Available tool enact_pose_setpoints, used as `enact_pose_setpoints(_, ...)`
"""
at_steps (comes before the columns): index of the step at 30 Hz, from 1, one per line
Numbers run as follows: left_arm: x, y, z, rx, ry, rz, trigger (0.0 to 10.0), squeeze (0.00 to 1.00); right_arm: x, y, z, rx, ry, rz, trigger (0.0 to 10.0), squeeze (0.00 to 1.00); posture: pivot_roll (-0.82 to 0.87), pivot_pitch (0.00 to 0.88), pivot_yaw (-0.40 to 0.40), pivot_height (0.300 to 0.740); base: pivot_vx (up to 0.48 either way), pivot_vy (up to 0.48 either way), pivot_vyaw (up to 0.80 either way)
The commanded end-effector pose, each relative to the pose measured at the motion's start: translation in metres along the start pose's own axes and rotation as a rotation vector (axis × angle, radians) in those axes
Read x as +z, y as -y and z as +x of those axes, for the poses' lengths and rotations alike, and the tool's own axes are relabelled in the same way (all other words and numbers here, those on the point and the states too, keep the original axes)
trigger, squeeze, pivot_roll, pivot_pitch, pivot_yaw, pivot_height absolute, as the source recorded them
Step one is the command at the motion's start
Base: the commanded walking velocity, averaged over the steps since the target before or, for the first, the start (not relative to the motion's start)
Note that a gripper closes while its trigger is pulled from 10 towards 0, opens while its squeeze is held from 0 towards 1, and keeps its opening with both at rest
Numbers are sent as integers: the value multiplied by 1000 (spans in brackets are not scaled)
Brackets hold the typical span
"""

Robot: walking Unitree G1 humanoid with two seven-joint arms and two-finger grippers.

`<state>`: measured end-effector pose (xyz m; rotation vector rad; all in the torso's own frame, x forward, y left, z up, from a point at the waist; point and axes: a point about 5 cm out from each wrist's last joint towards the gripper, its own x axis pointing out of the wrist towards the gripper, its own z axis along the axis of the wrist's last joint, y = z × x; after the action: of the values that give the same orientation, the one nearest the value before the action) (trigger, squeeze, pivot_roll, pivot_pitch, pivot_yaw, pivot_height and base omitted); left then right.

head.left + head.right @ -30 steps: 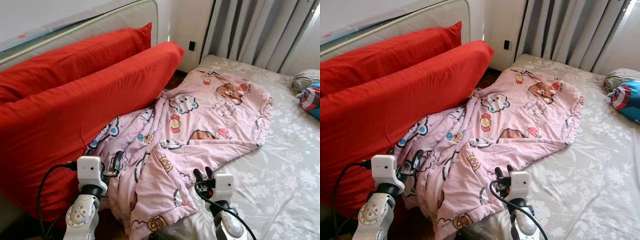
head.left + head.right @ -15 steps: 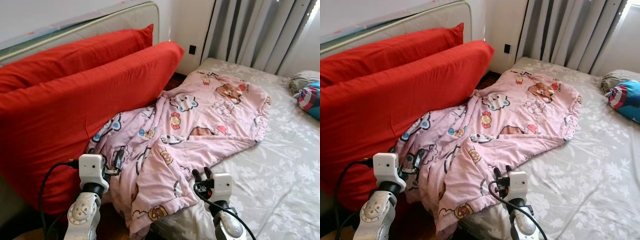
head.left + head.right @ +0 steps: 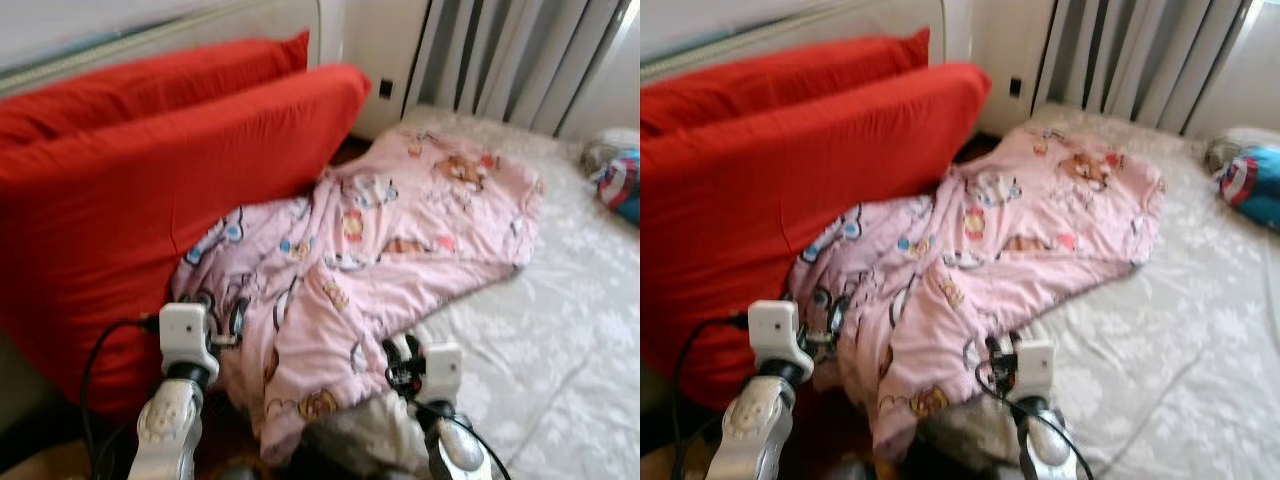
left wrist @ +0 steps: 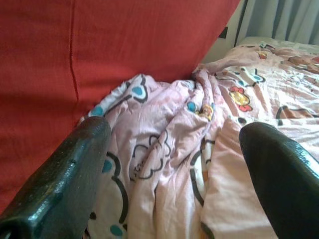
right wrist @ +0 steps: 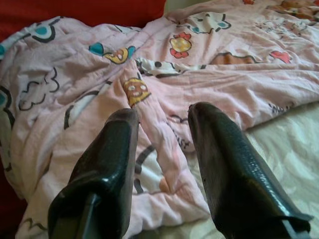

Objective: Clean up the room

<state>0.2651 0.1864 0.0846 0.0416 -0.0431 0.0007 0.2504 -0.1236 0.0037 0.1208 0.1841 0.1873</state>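
Note:
A pink cartoon-print blanket lies crumpled across the near-left part of the bed, its corner hanging over the bed's edge. Two big red pillows lean against the headboard on the left, touching the blanket. My left gripper is open and hovers just before the blanket's bunched folds beside the lower red pillow. Low over the blanket's near flap, my right gripper is open with nothing between its fingers.
Grey curtains hang behind the bed. A blue, red and white cushion lies at the far right of the mattress. A dark wall socket sits between headboard and curtains. Dark floor shows below the bed's near edge.
The whole picture has shifted slightly and turned blurry, so the camera is moving. Both grippers have moved a little lower at the blanket's near edge.

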Motion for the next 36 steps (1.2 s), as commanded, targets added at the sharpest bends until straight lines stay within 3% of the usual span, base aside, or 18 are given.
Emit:
enact_pose_setpoints(1, -3, 2, 0, -9, -21, -7, 10000, 0, -1, 0, 0, -3, -3, 1, 10000, 0, -29, 48, -36, 645, 0, 0, 0)
enact_pose_setpoints(6, -4, 2, 0, -7, -30, -15, 10000, 0, -1, 0, 0, 0, -5, 2, 10000, 0, -28, 48, -36, 645, 0, 0, 0)
enact_pose_setpoints(10, -4, 2, 1, -4, -32, -13, 10000, 0, -2, -1, 0, 6, -11, 2, 10000, 0, -28, 48, -36, 645, 0, 480, 0)
enact_pose_setpoints(26, -4, 3, 1, -11, -30, -11, 10000, 0, -4, -3, 0, 12, -16, 7, 10000, 0, -27, 47, -34, 645, 0, 0, 0)
enact_pose_setpoints(36, -4, 3, 2, -14, -30, -5, 10000, 0, -3, -3, 0, 9, -15, 7, 10000, 0, -25, 46, -34, 645, 0, 267, 0)
